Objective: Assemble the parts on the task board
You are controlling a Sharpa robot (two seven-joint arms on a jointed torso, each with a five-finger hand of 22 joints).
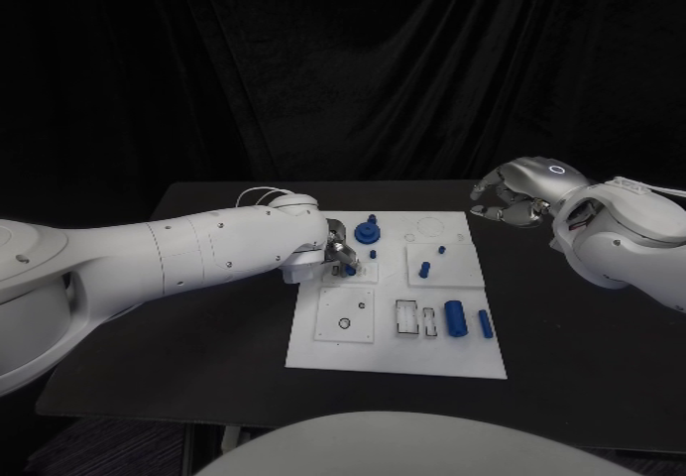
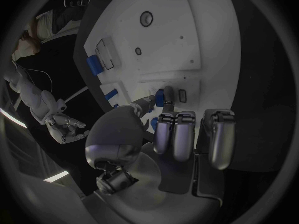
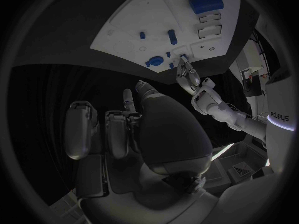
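Note:
The white task board [image 1: 322,352] lies in the middle of the black table. My left hand [image 1: 337,252] reaches over the board's far left part and pinches a small blue part [image 2: 161,97] between thumb and a finger, low over a small oblong plate [image 2: 187,87]. Just beyond it stands a blue round part with a peg [image 1: 369,233]. My right hand [image 1: 512,198] hovers off the board's far right corner, fingers loosely bent and apart, nothing in it. The right wrist view shows the board [image 3: 124,20] and my left hand [image 3: 190,77] on it.
Small blue pegs [image 1: 424,269] stand mid-board. A thick blue cylinder [image 1: 455,317] and a thinner one [image 1: 485,323] lie near the right front, beside two rectangular slots [image 1: 407,317]. A square plate with a round hole [image 1: 345,323] sits at the left front.

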